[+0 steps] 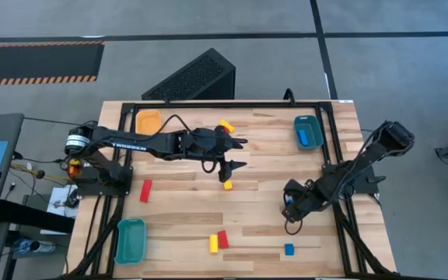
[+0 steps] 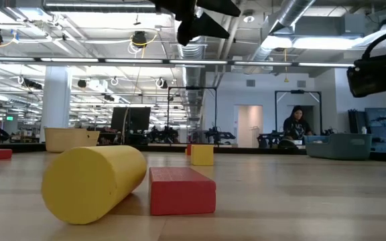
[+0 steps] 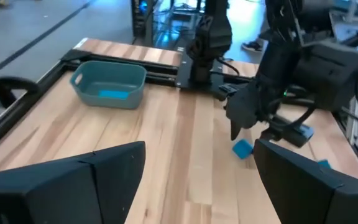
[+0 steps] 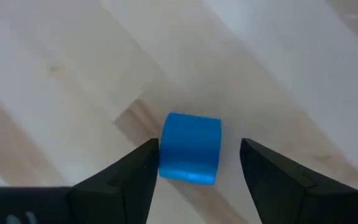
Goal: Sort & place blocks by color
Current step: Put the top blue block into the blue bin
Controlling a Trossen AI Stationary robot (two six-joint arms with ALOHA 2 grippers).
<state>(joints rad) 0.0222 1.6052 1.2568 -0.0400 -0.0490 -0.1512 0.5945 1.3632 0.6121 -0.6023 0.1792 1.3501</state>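
My right gripper (image 4: 194, 165) points down, open, just over a blue block (image 4: 190, 148) lying on the table's near right part (image 1: 287, 199); its fingers stand on either side of the block and hang above it in the left wrist view (image 3: 242, 149). My left gripper (image 1: 239, 154) hovers open and holds nothing, high over the table's middle. One yellow block (image 1: 225, 126) lies beside it on the far side and another (image 1: 228, 184) on the near side. A red block (image 1: 145, 190) lies at the left. A yellow roller (image 2: 92, 181), a red bar (image 2: 181, 191) and a blue cube (image 1: 288, 249) lie near the front edge.
A yellow tray (image 1: 148, 120) sits at the far left. A teal tray (image 1: 308, 124) at the far right holds a blue piece. Another teal tray (image 1: 131, 239) sits at the near left. A black frame (image 1: 208, 105) borders the table. A person (image 2: 295, 124) stands in the room beyond.
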